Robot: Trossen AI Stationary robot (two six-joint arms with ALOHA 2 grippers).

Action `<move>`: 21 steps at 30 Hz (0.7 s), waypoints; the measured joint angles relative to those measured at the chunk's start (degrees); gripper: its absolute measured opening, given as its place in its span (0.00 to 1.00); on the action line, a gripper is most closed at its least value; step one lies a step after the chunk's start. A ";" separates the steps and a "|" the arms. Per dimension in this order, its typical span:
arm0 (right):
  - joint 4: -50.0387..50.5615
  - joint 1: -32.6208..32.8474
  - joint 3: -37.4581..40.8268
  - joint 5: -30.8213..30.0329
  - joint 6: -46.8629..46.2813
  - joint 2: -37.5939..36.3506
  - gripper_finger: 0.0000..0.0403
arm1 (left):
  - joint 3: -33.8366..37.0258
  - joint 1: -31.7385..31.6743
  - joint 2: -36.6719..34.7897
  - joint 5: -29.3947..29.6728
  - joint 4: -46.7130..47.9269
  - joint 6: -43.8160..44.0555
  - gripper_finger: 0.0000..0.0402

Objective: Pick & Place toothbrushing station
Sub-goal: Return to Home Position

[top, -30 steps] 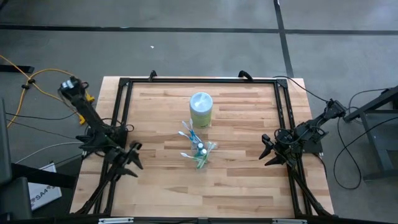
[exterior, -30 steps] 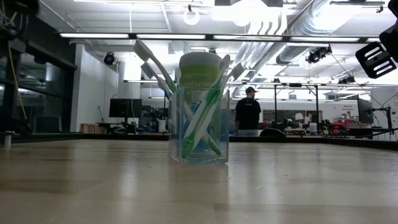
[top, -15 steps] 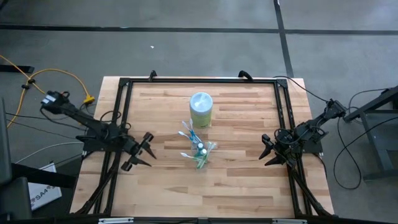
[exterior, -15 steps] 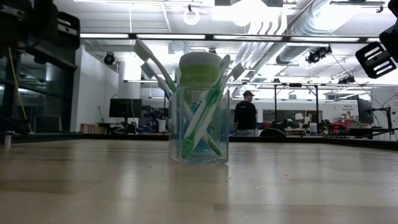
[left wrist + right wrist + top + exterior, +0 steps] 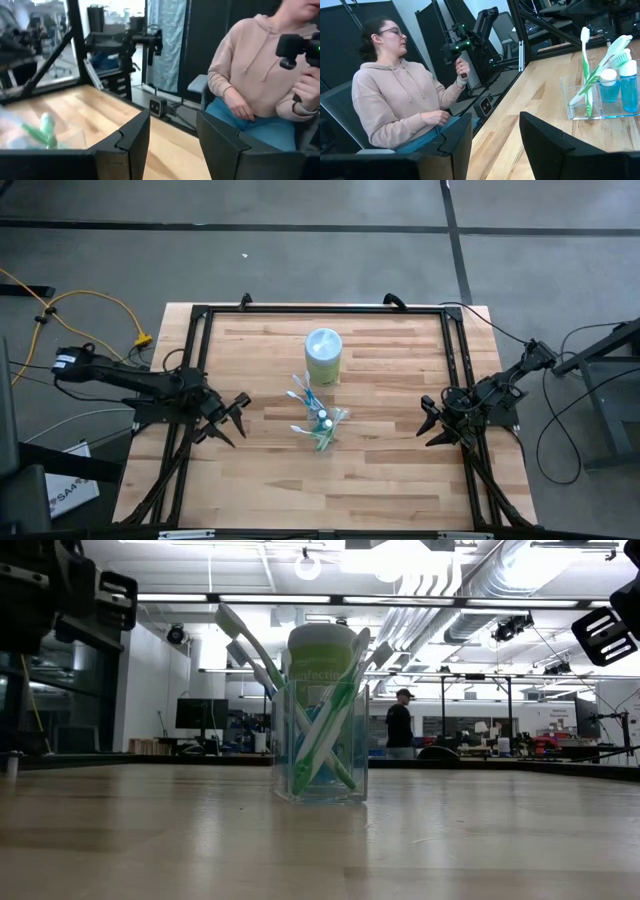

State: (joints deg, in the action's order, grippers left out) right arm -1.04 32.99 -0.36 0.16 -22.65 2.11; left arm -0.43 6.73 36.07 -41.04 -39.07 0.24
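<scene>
Toothbrushes [image 5: 585, 62] and small blue bottles [image 5: 629, 87] seen stowed in organizer [image 5: 352, 785]; left gripper [image 5: 235, 419], right gripper [image 5: 429, 424] spread and empty at table [image 5: 385, 470] sides; placing judged done, homing left

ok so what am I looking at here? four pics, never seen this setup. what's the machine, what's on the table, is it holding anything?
It is a two-arm robot at a wooden table. One picture looks straight down from above, one looks level across the tabletop, and two come from cameras on the arms' wrists, past each arm's own two fingers. The left tool is near the table's left side, the right tool near its right side; both are open and hold nothing. Mid-table stands a clear holder with toothbrushes and small blue bottles in it. Behind it in the level view stands a green-and-white canister. The wrist views also show a seated person in a pink hoodie gripping a handheld controller.
</scene>
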 joint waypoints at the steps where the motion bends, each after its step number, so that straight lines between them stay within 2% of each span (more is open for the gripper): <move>1: 0.00 0.02 0.00 0.00 0.00 0.00 0.39 | 0.00 -0.79 0.00 -0.28 0.59 0.57 0.39; 4: 0.00 0.02 0.00 0.00 0.00 0.00 0.39 | 0.00 -2.44 0.01 3.05 1.15 3.01 0.39; 9: 0.00 0.00 0.00 0.00 0.00 0.00 0.39 | 0.00 -1.37 0.00 15.50 1.19 4.87 0.39; 11: 0.00 0.00 0.00 0.00 0.00 0.00 0.39 | 0.00 -0.57 0.00 18.46 1.83 4.69 0.39; 16: -0.01 0.00 0.00 0.00 0.00 0.00 0.39 | 0.00 0.37 -0.64 18.68 3.99 3.67 0.39; 21: 0.00 0.00 0.00 0.00 0.00 0.00 0.39 | 0.00 -0.32 -5.73 20.27 9.86 3.50 0.39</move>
State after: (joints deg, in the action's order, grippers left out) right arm -1.04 32.99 -0.36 0.16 -22.65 2.11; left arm -0.43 6.41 30.34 -20.77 -29.21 3.75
